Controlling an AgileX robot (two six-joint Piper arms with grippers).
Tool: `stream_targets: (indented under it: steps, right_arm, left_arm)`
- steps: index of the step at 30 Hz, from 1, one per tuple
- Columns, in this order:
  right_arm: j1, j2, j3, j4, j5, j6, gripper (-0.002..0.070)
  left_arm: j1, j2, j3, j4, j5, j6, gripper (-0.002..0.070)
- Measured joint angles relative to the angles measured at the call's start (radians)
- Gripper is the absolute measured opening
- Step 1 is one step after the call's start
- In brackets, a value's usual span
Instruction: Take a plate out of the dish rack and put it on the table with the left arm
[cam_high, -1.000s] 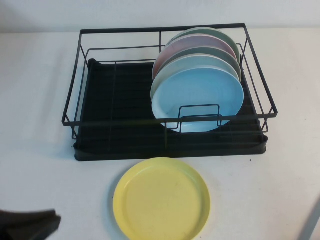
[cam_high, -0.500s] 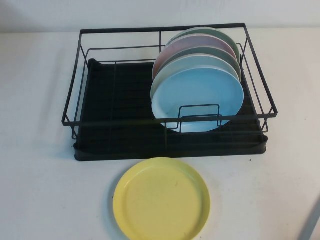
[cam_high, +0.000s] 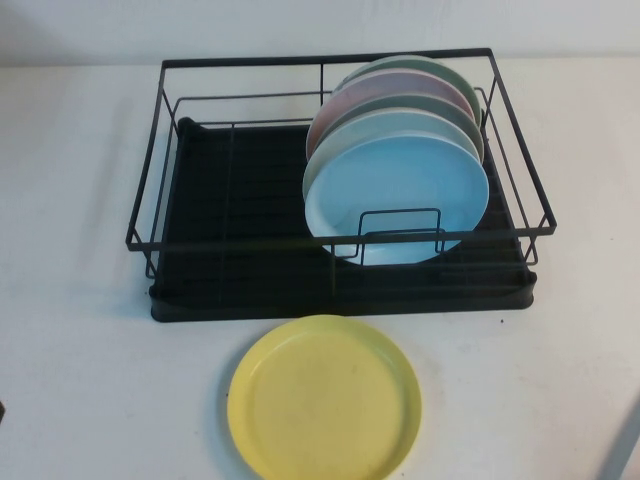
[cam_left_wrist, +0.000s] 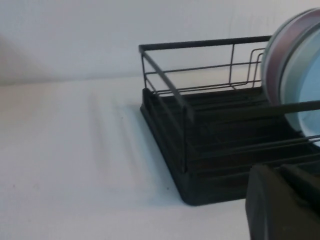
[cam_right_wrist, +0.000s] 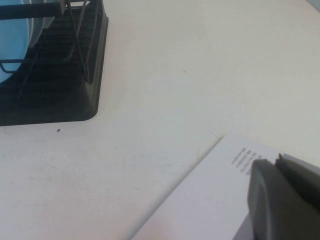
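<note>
The round plain yellow plate w/ a shallow raised rim is seen lying flat on the plain white, slightly speckled table, just in front of the rectangular black wire dish rack w/ black tray base, right up against its front edge and roughly centred on it. Nothing else is touching the yellow plate. Inside the rack, on the robot's right half, a row of plates is held upright on edge: a light blue plate at the front, then a pale grey-green one, a pink plate and a further greenish one at the back; exact count behind the front plate can't be told. The rack's left half is seen as bare black tray. The left gripper is shown only in the left wrist view, as a dark blurred bulk at the pic's edge, over the table near the rack's left front corner; its opening can't be told, and nothing is seen held in it. The right gripper is shown only in the right wrist view, likewise a dark bulk, over a white printed sheet of paper lying on the table beside the rack's right front corner; opening can't be told, nothing seen held.
</note>
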Motion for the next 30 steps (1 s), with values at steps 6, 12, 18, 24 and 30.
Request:
stream_targets:
  steps: [6, 12, 18, 24, 30]
  right_arm:
    - [0.000, 0.000, 0.000, 0.002, 0.000, 0.000, -0.0020]
    - [0.000, 0.000, 0.000, 0.002, 0.000, 0.000, -0.0020]
    - [0.000, 0.000, 0.000, 0.002, 0.000, 0.000, -0.0020]
    - [0.000, 0.000, 0.000, 0.002, 0.000, 0.000, -0.0020]
    - [0.000, 0.000, 0.000, 0.002, 0.000, 0.000, -0.0020]
  left_arm:
    - [0.072, -0.008, 0.101, 0.050, -0.039, -0.138, -0.0002]
    - [0.118, -0.008, 0.149, 0.063, -0.001, -0.167, -0.0002]
    - [0.118, -0.008, 0.150, 0.077, 0.054, -0.178, -0.0002]
    - [0.118, -0.008, 0.150, 0.078, 0.056, -0.179, -0.0003]
    - [0.118, -0.008, 0.150, 0.079, 0.056, -0.180, -0.0003]
